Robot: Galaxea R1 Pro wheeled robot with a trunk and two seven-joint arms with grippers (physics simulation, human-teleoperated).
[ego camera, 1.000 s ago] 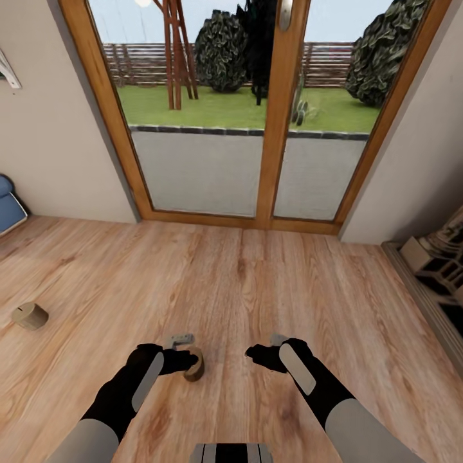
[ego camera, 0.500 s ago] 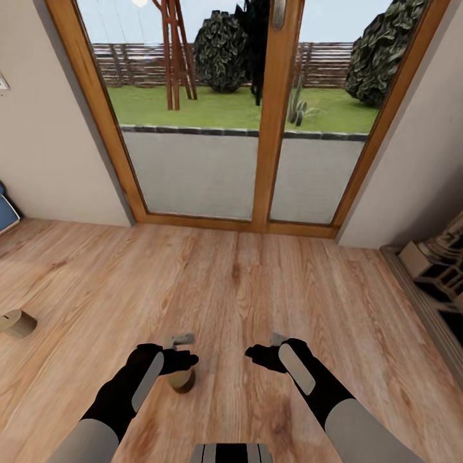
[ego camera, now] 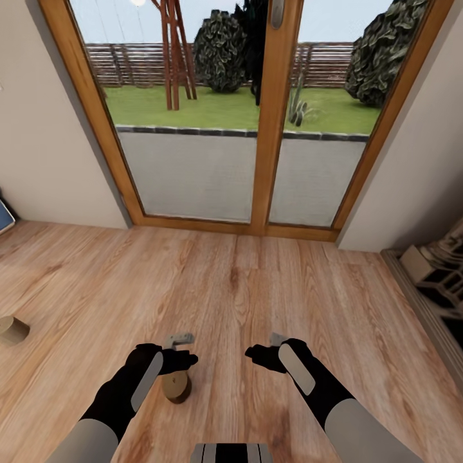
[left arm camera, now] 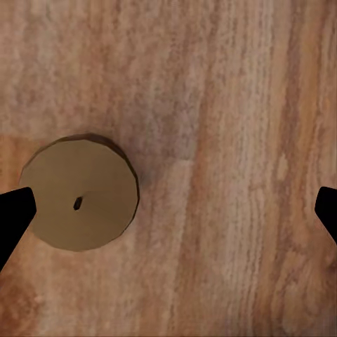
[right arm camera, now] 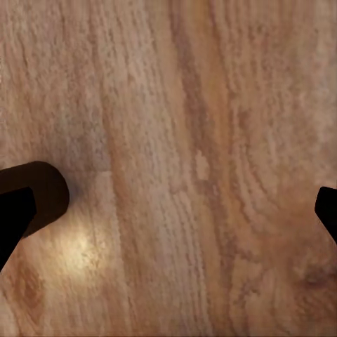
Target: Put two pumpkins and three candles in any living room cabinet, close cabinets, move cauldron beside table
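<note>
One short tan cylindrical candle (ego camera: pixel 175 386) upright on the pale wooden plank floor (ego camera: pixel 257 289), directly beneath the left gripper (ego camera: pixel 182 350), flat top and wick hole facing the left wrist camera. Sits off-centre between the jaws, hard by one black fingertip (left arm camera: pixel 14 210), well apart from the other. Long axis vertical. Left jaws spread wide, holding nothing; right gripper (ego camera: pixel 265 350) likewise wide over bare boards, farther off. Second tan candle (ego camera: pixel 11 329) lying away to the left. Both forearms low, pointing downward.
</note>
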